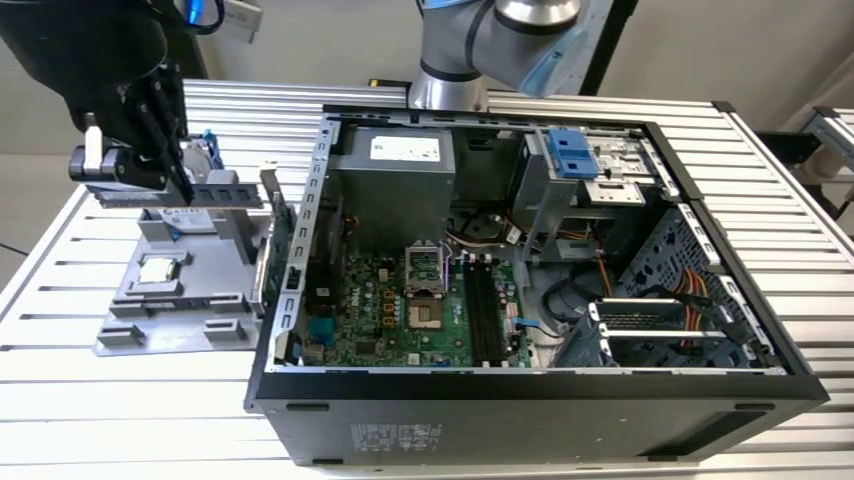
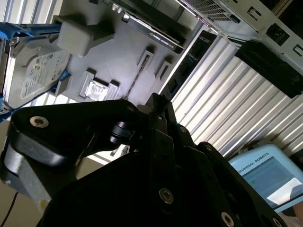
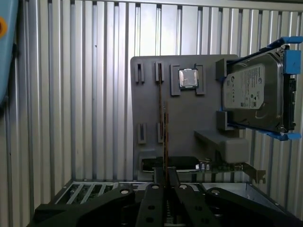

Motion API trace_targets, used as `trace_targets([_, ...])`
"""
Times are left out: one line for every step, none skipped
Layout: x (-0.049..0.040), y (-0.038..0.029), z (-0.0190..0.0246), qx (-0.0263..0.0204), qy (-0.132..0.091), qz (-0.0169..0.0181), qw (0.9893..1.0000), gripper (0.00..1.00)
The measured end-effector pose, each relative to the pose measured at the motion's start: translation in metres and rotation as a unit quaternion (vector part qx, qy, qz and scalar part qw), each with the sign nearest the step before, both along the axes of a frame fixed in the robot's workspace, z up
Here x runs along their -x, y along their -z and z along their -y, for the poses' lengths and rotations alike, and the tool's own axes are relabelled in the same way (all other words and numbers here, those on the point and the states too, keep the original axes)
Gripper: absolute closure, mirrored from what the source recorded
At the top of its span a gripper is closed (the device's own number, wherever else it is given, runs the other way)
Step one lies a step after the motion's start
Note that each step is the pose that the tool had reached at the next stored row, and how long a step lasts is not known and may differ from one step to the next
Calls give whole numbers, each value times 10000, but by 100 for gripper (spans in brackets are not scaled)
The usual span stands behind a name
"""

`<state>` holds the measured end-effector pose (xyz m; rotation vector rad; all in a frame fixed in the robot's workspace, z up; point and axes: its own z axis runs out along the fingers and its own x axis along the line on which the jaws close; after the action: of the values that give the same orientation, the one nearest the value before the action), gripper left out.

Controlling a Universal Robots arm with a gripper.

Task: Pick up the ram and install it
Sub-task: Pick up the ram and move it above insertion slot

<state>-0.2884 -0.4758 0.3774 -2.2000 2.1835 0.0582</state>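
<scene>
Ribbed metal worktop (image 1: 80,230) carries the open computer case (image 1: 534,385) and, beside it, a grey holder (image 3: 147,104). Tool (image 3: 165,182) hangs over the holder in line with the ram (image 3: 164,118), edge-on above the slots; pinching it. Judged carrying stage: hard drive (image 3: 251,94) near, open room above.

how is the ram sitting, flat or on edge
On edge: the first wrist view shows the ram as a thin line against the grey holder.

Ram (image 3: 164,132) edge-on, faces hidden; near end buried inside hand (image 3: 164,176). Hard drive (image 2: 40,75) cut by picture edge.
</scene>
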Motion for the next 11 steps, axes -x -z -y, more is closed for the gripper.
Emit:
trace_targets([-13,0,0,0,0,0,10000,100])
trace_targets([-27,1,0,-1,0,1,10000,100])
trace_targets([-42,1,0,0,0,0,10000,100])
trace_targets([-58,1,0,-1,0,0,10000,100])
trace_targets([-74,1,0,0,0,0,10000,100])
trace_targets([-89,1,0,-1,0,0,10000,100])
trace_targets([-104,1,0,0,0,-1,10000,100])
trace_targets([-117,1,0,-1,0,-1,10000,100])
trace_targets([-130,1,0,0,0,-1,10000,100])
trace_targets([-143,1,0,0,0,-1,10000,100])
trace_targets([-155,1,0,0,0,-1,10000,100])
